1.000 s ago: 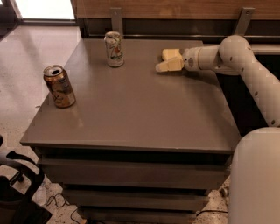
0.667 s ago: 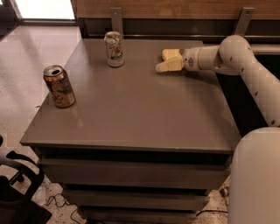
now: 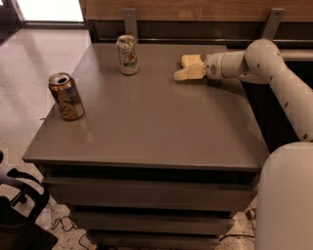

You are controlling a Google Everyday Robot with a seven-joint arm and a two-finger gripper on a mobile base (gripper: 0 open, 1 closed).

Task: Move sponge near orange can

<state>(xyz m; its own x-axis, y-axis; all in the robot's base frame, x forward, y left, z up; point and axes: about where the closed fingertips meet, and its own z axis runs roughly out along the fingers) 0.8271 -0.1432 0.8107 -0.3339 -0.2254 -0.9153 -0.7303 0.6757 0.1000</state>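
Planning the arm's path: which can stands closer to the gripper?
The white-and-green can at the back of the table; the gripper is beside it, over the back right part. The orange can stands much farther off, by the left edge.

**Office or lab workroom**

My end effector [image 3: 182, 68] is out over the far right of a plain grey desk [image 3: 161, 132] with drawer-like tiers below. Speckled polished floor [image 3: 29, 63]. Wood-panelled wall [image 3: 195, 9] with metal brackets [image 3: 130, 22]. Black chair base [image 3: 19, 205] lower left, loose cables [image 3: 61, 224] beside it. It reads as workplace, not home.

Gripper [image 3: 189, 67], table [image 3: 146, 127] rear right; sponge [image 3: 191, 60] not distinguishable.
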